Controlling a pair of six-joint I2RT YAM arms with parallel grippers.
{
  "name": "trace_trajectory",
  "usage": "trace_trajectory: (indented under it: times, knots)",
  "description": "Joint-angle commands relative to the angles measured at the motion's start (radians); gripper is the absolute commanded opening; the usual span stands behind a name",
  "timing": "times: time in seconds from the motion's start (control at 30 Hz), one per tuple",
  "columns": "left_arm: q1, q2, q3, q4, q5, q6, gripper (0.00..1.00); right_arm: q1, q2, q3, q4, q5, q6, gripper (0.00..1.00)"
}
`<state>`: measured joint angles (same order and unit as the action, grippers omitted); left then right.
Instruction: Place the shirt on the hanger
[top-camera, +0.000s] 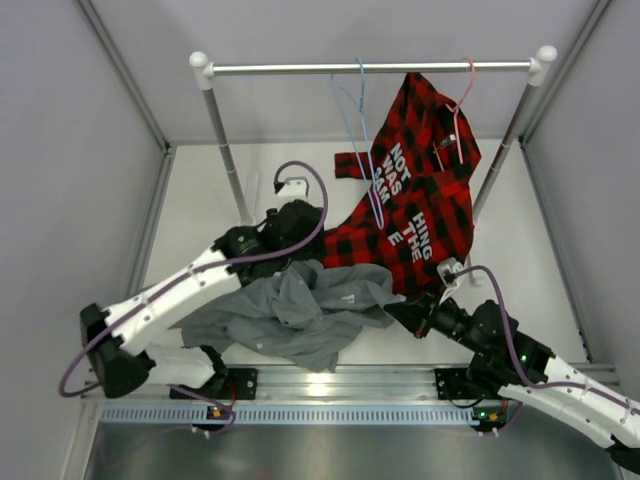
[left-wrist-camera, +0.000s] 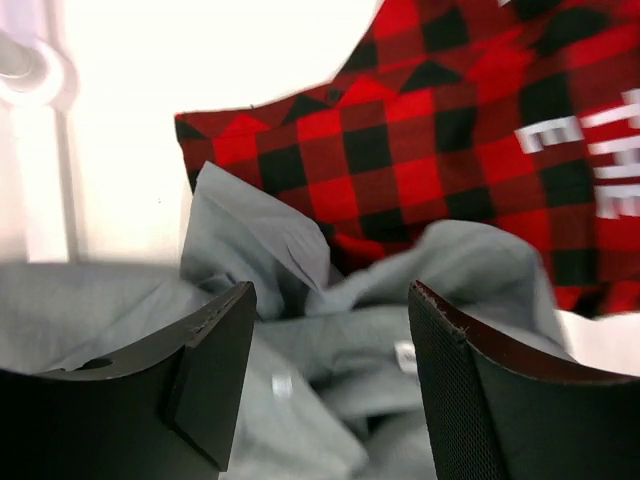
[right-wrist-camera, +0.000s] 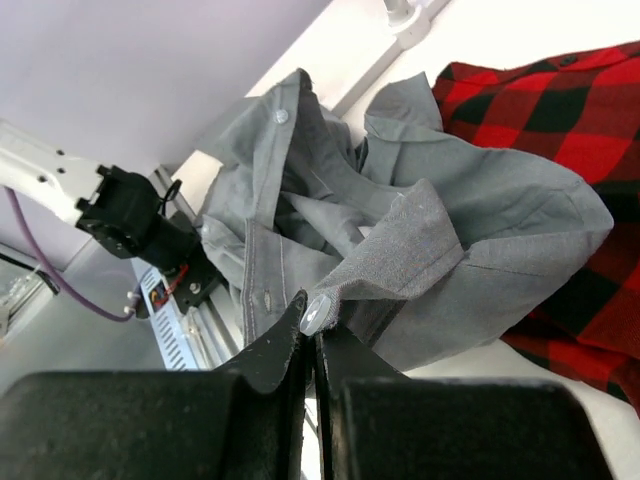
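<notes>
White lettering on the plaid shirt (top-camera: 425, 200), hanging over the far right part of the tabletop, and the words run sideways down the cloth. Top view: "NOT" (top-camera: 400, 156), then "WAS" (top-camera: 392, 177), then a line starting "SAM", the rest lost in a fold. Lower down comes "HING" (top-camera: 421, 226), "THE" (top-camera: 416, 250) and a lone "E" (top-camera: 395, 238). The left wrist view catches that "E" (left-wrist-camera: 548, 134) again, with blurred letters at the right edge that won't read. The small white label (left-wrist-camera: 404, 357) on the grey shirt (left-wrist-camera: 480, 270) is too small to read.
</notes>
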<state>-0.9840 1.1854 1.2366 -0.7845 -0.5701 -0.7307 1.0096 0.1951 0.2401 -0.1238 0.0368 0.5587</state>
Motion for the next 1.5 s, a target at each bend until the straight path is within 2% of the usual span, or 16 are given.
trace_trajectory:
  times: [0.0, 0.1, 0.2, 0.27, 0.4, 0.57, 0.63, 0.67, 0.73, 0.97, 1.17, 1.27, 1.33, 1.37, 1.4, 1.47]
  knots:
    - [0.198, 0.15, 0.035, 0.013, 0.3, 0.157, 0.67, -0.008, -0.04, 0.024, -0.003, 0.008, -0.017, 0.0]
    - [0.249, 0.23, -0.009, 0.016, 0.352, 0.155, 0.69, -0.009, -0.054, 0.028, -0.023, 0.008, -0.019, 0.0]
    - [0.249, 0.284, -0.052, 0.045, 0.441, 0.183, 0.69, -0.009, -0.052, 0.024, -0.036, 0.014, -0.025, 0.0]
    - [0.249, 0.286, -0.086, 0.089, 0.501, 0.194, 0.67, -0.009, -0.034, 0.025, -0.031, 0.023, -0.028, 0.0]
    - [0.294, 0.27, -0.186, 0.228, 0.72, 0.189, 0.63, -0.009, 0.013, 0.016, 0.013, 0.018, -0.031, 0.01]
    - [0.314, 0.284, -0.232, 0.298, 0.811, 0.174, 0.6, -0.009, 0.064, 0.008, 0.052, 0.008, -0.037, 0.01]
    - [0.314, 0.28, -0.256, 0.312, 0.832, 0.174, 0.52, -0.009, 0.07, 0.01, 0.058, 0.011, -0.04, 0.02]
    - [0.314, 0.278, -0.262, 0.321, 0.837, 0.174, 0.24, -0.008, 0.07, 0.011, 0.059, 0.011, -0.04, 0.02]
    - [0.315, 0.263, -0.27, 0.321, 0.834, 0.177, 0.01, -0.009, 0.073, 0.014, 0.061, 0.015, -0.043, 0.02]
    - [0.315, 0.048, -0.262, 0.341, 0.803, 0.206, 0.0, -0.009, 0.093, 0.056, 0.017, 0.025, -0.055, 0.02]
    - [0.315, -0.104, -0.253, 0.353, 0.845, 0.218, 0.0, -0.009, 0.047, 0.1, -0.068, 0.057, -0.068, 0.03]
    - [0.315, -0.144, -0.233, 0.323, 0.84, 0.228, 0.0, -0.009, 0.036, 0.126, -0.117, 0.064, -0.078, 0.1]
    - [0.315, -0.167, -0.197, 0.297, 0.828, 0.232, 0.0, -0.009, 0.049, 0.162, -0.16, 0.061, -0.101, 0.19]
    - [0.315, -0.174, -0.183, 0.269, 0.828, 0.238, 0.0, -0.009, 0.056, 0.177, -0.175, 0.049, -0.115, 0.28]
    - [0.315, -0.181, -0.166, 0.248, 0.825, 0.241, 0.0, -0.009, 0.064, 0.197, -0.195, 0.037, -0.147, 0.55]
    - [0.314, -0.204, -0.119, 0.176, 0.805, 0.26, 0.0, -0.009, 0.082, 0.264, -0.253, 0.015, -0.181, 0.75]
